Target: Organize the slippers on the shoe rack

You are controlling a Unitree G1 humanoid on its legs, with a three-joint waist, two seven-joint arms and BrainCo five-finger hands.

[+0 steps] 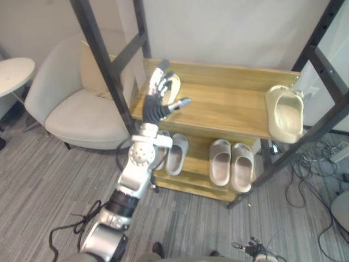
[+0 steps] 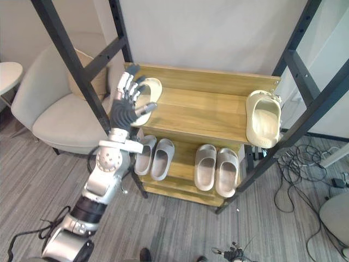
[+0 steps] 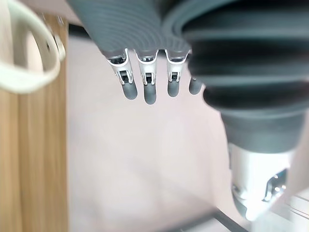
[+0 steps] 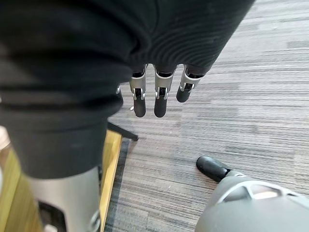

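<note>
nearest, the right hand [image 4: 161, 94] hangs low over the grey striped carpet [image 4: 241, 96] beside the near edge of the rack, its fingers straight and close together, holding nothing. beyond it stands the wooden two-shelf shoe rack [image 1: 229, 103] in its black metal frame [image 1: 103, 60]. on the lower shelf a pair of pale grey rubber slippers [image 2: 162, 158] lies side by side at the left, toes pointing away, and a pair of beige rubber slippers [image 1: 241, 166] lies the same way at the right, well apart from the grey pair. the left hand [image 1: 155, 108] is raised in front of the left end of the top shelf, fingers straight and spread wide, thumb stuck out to the right, with nothing in its grasp. just behind those fingers a cream rubber slipper [image 2: 152, 90] lies flat at the left end of the top shelf; whether the fingertips touch it i cannot tell. at the far right end of the same shelf a second cream rubber slipper [image 1: 285, 113] lies flat with its opening up, beside the frame's slanted bar, well apart from the first. left of the rack sits a pale rounded fabric armchair [image 1: 82, 109] with a beige cushion [image 1: 95, 71], and further left a small round white table [image 1: 13, 73].
</note>
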